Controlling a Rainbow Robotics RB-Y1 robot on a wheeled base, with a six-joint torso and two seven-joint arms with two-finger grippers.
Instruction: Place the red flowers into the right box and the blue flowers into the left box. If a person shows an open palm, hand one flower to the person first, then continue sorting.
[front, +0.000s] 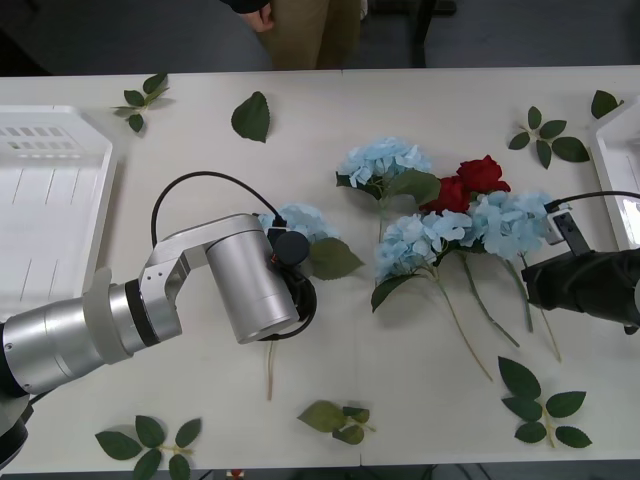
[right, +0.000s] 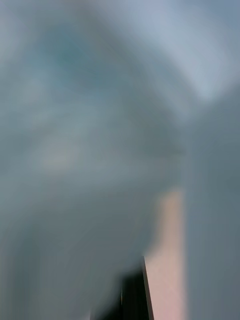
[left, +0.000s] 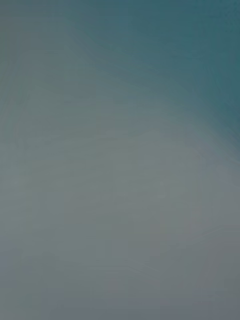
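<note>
White table (front: 420, 400), left arm bent over blue flower (front: 305, 220), right arm low by bouquet.

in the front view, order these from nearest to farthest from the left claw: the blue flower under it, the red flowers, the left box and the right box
Left claw is over the table's middle-left.
1. The blue flower directly beneath it, partly hidden by the wrist.
2. The red flowers, in the pile toward the right.
3. The left box, at the left edge; too close to the red flowers to rank firmly.
4. The right box, at the far right edge.
</note>
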